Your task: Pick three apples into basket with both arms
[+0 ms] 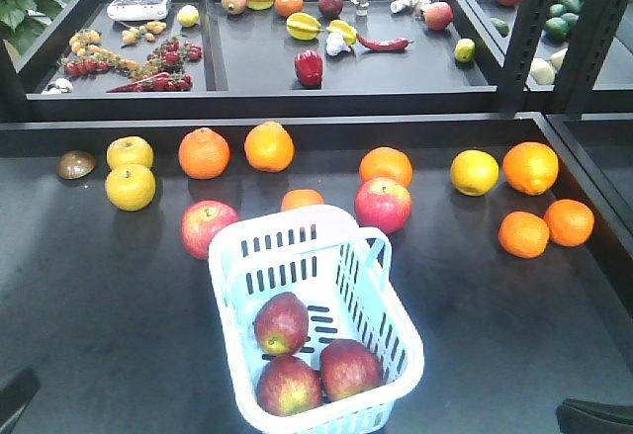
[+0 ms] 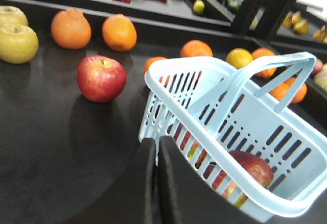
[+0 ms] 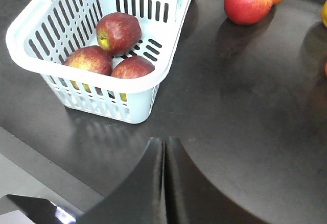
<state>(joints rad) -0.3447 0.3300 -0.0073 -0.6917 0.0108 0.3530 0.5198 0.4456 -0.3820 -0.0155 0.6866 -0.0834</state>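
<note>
Apples (image 1: 307, 360): three inside the basket (image 1: 396, 301)
Left claw (image 2: 156, 147): closed, empty, beside basket
Right claw (image 3: 164, 150): closed, empty

You see a dark table (image 1: 99, 335) with lots of fruit on it; two yellow apples (image 1: 130, 186) sit at the far left, next to a small brown thing (image 1: 76, 164); two oranges (image 1: 204, 152) rest near the back edge; two bright red-pink apples (image 1: 383, 204) lie apart on the table; a yellow lemon (image 1: 475, 172) sits beside more oranges; behind, a tray (image 1: 346, 83) holds a red pepper (image 1: 309, 67) and a long red chili (image 1: 384, 43).
</note>
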